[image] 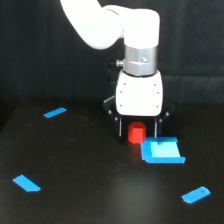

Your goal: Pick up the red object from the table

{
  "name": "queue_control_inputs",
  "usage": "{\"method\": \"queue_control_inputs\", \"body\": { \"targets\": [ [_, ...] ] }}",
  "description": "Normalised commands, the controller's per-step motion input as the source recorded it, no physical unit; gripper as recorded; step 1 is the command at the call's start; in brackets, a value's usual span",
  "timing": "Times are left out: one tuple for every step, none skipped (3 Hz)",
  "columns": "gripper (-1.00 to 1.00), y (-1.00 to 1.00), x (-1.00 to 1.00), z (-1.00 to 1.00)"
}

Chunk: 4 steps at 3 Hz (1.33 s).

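The red object [136, 133], a small bright red-orange block, sits just right of the frame's center, between the two dark fingers [120, 128] of the gripper [138, 131], on or just above the table [100, 195]. The fingers flank the block closely on either side; whether they actually press against it cannot be told from this angle. Directly above, the white arm [139, 92] descends from the upper center of the frame, its metal collar catching the light. A blue square [161, 151] lies flat immediately to the lower right of the block, its near corner beside it. Three smaller blue strips are scattered well apart on the matte black surface: one [55, 112] at the left middle, one [26, 183] at the lower left, one [196, 194] at the lower right.
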Motion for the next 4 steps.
{"method": "queue_control_inputs", "body": {
  "targets": [
    [0.47, -0.02, 0.12, -0.25],
    [0.21, 0.08, 0.02, -0.21],
    [-0.18, 0.06, 0.01, -0.27],
    [-0.68, -0.01, -0.07, -0.32]
  ]
}}
